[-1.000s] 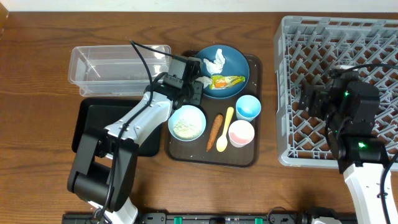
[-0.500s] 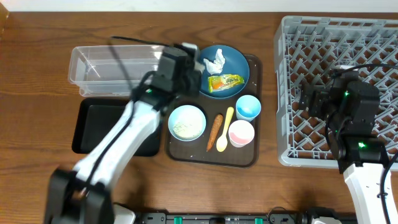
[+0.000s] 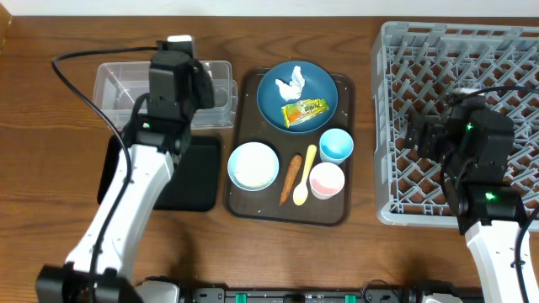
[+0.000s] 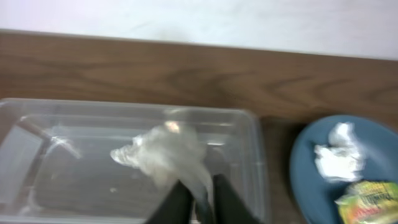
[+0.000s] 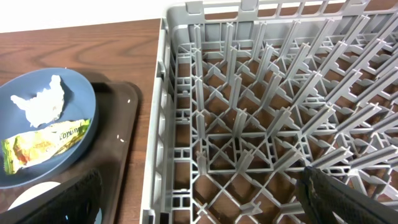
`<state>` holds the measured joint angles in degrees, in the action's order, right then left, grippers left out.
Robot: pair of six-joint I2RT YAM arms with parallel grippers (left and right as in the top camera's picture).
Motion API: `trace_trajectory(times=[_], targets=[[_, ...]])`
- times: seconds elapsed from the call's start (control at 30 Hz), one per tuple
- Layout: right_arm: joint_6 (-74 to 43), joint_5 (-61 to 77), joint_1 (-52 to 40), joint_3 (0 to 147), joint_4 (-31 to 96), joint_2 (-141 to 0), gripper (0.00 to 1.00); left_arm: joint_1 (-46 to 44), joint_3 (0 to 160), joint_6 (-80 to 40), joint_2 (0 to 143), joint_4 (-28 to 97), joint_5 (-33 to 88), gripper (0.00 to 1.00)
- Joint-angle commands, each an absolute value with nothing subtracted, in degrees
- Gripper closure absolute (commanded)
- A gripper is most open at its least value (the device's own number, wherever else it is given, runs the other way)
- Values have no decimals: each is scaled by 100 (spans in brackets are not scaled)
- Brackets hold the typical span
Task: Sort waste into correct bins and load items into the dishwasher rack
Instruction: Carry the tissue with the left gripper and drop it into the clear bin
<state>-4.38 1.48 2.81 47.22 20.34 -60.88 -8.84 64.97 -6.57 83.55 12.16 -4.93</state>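
1. Brown wood-grain desk [image 3: 50,126] fills the scene, with a large dark brown rectangular serving tray [image 3: 257,204] near its middle.
2. Beside the tray, on the left arm's side at the far edge, lies a clear plastic rectangular tub [image 3: 118,88].
3. The left end effector [image 4: 202,202] hangs over the tub's end nearest the tray. Its fingers are drawn close together and pinch a crumpled white tissue wad [image 4: 163,154] above the tub's floor.
4. A shallow black rectangular tray [image 3: 192,181] sits on the same side of the serving tray, nearer the robot, partly hidden under the left arm.
5. On the serving tray's far end rests a large dark blue round plate [image 3: 320,84]. It carries a second crumpled white tissue [image 3: 292,82] and a shiny yellow-orange wrapper [image 3: 304,110].
6. Toward the near end of the serving tray stand a white round bowl [image 3: 253,166], a small light blue cup [image 3: 336,145] and a small pink cup [image 3: 327,180].
7. Between the bowl and the cups lie a thin orange carrot-like stick [image 3: 290,178] and a yellow plastic spoon [image 3: 306,172], side by side.
8. Close beside the serving tray, on the right arm's side, sits a large light grey lattice dishwasher rack [image 3: 505,67] with upright pegs.
9. The right end effector [image 5: 200,186] hangs over the rack's edge facing the serving tray, its fingers spread wide with nothing between them.
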Motion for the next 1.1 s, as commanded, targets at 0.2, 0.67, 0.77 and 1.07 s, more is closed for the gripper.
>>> trace_trajectory(times=[0.2,0.67,0.77,1.07], targets=[[-464,156,185,4862,2043,-6066,1,-781,6549,-652,8635,716,-10,39],[-467,156,185,4860,2043,-6066,1,-1594,8123,-410,9273,1927,685,19],[-467,156,185,4860,2060,-6066,1,-1758,8971,-362,9771,2425,690,18],[-467,156,185,4860,2080,-6066,1,-2357,9452,-167,11135,2322,687,18]])
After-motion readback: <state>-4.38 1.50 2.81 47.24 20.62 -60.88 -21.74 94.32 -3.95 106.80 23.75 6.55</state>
